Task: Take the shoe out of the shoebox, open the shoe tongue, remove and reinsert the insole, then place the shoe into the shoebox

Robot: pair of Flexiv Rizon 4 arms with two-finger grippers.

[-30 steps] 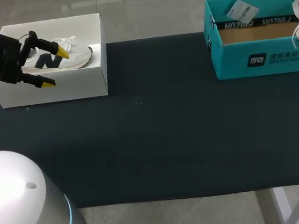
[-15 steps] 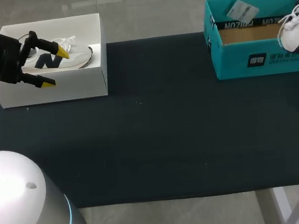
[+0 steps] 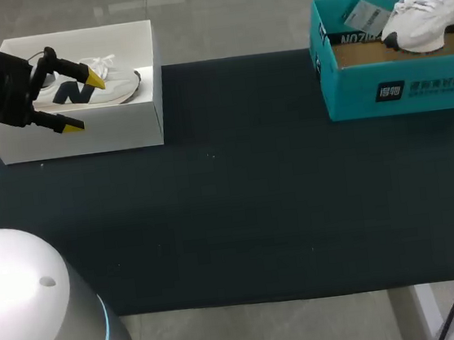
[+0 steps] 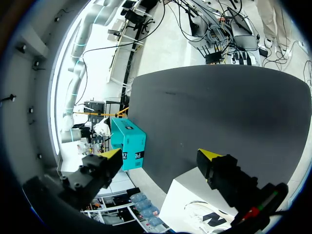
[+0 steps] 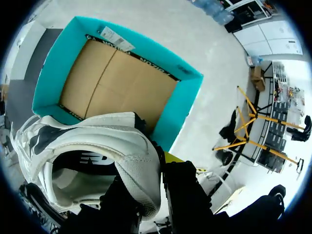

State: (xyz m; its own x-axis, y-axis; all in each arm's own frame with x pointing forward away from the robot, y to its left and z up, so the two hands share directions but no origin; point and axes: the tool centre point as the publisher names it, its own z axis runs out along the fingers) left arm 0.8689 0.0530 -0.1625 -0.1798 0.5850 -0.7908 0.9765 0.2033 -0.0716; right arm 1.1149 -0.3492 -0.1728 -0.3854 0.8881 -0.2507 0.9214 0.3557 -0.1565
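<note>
Right tool (image 5: 148, 170) grasps the shoe (image 3: 423, 20) above the teal box (image 3: 398, 89); left tool (image 3: 84, 102) hangs released over the white box (image 3: 84, 139).

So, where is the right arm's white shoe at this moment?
In the head view the white shoe hangs at the far right, over the open teal shoebox; the right tool is shut on its heel rim.

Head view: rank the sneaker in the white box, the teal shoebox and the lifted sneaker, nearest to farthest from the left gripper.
From the left gripper:
1. N-logo sneaker, beside it inside the white shoebox.
2. teal shoebox, far right.
3. lifted white sneaker, over that box's back right.
</note>
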